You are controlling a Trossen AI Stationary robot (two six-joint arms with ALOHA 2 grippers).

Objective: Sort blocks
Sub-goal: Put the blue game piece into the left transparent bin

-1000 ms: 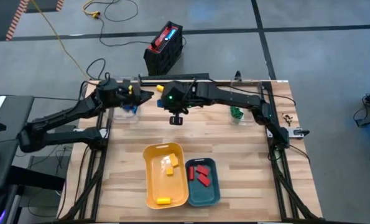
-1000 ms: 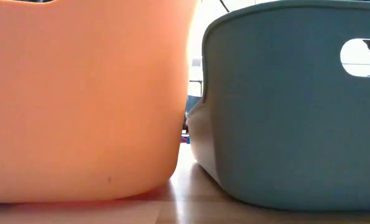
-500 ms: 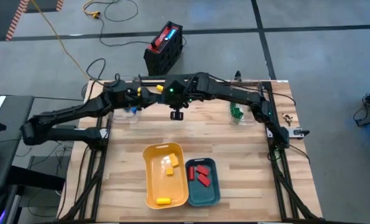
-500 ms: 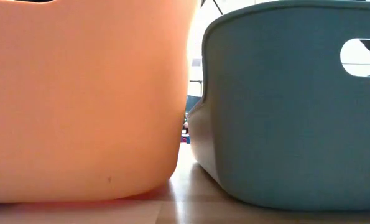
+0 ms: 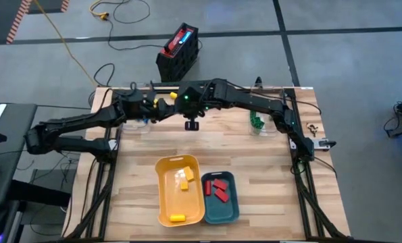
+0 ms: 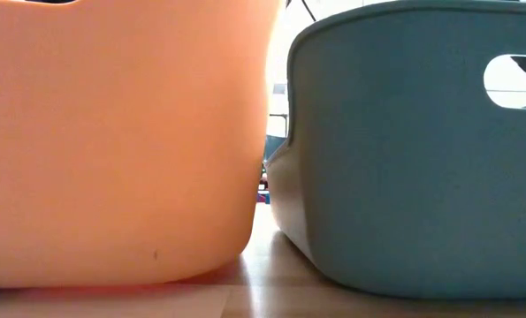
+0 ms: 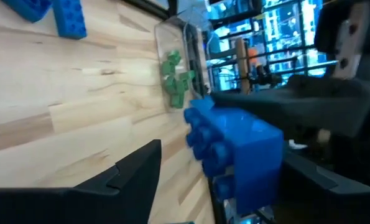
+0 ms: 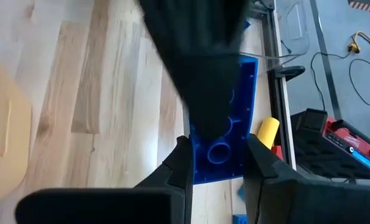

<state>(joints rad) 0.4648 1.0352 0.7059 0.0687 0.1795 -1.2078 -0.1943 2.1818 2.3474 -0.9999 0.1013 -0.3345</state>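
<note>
At table's far edge, right gripper clamps blue block (upright).

Over the last second the left gripper has been carried along the far edge of the tabletop toward the right gripper, from a short way off to a position just beside it. The right gripper has stayed at the far edge, so that the two are now met there. A blue block is seen between the right gripper's fingers, and in the left wrist view it is shown close up.
</note>
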